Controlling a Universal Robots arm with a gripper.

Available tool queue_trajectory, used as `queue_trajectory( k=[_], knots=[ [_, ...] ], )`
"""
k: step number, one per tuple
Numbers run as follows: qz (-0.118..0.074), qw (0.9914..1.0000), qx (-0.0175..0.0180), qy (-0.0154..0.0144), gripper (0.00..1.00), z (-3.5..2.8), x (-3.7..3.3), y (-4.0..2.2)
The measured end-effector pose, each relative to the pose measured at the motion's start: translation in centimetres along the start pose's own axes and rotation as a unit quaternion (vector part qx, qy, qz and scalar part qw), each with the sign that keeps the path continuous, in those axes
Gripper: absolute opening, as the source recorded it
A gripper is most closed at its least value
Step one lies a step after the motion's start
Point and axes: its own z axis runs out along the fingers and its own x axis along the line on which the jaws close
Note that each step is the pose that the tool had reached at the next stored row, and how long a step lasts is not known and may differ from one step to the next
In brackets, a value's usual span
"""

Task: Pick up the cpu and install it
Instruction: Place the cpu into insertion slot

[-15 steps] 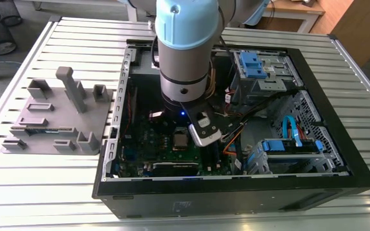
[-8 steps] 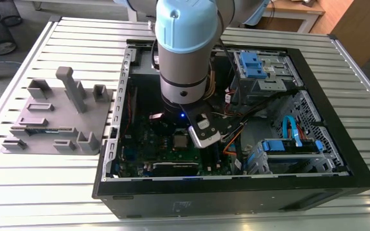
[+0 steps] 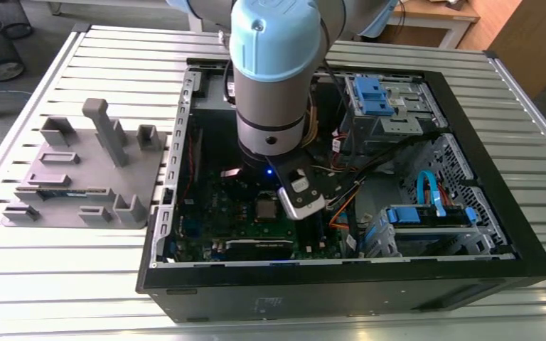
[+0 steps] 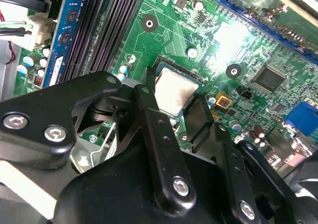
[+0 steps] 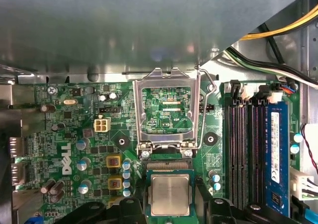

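The cpu (image 5: pixel 170 194) is a small square chip with a dull silvery top. It is held flat just over the black socket of the green circuit board (image 5: pixel 64 134), seen also in the second wrist view (image 4: pixel 175 90) and in the exterior view (image 3: pixel 267 209). My gripper (image 5: pixel 170 209) is closed on it, with one black finger (image 4: pixel 148 92) on each side, against the chip's edges. The socket's metal load plate (image 5: pixel 166 110) stands swung open beside the chip.
The board lies in an open black computer case (image 3: pixel 500 213) on a slatted metal table. Dark memory slots (image 5: pixel 243 149) and a blue one (image 5: pixel 276 154) run beside the socket. Loose cables (image 5: pixel 278 30) and blue drive cages (image 3: pixel 387 99) crowd one side. A grey block tray (image 3: pixel 83 170) stands at the exterior view's left.
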Motion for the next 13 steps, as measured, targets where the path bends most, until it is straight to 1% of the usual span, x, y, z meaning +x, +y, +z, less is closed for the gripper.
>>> queue_trajectory(
  k=[5,13],
  knots=[
    [0.000,1.00000,0.0000,0.0000,0.47,0.20,0.01,0.14],
    [0.000,1.00000,0.0003,0.0001,0.47,0.56,0.04,0.14]
  ],
)
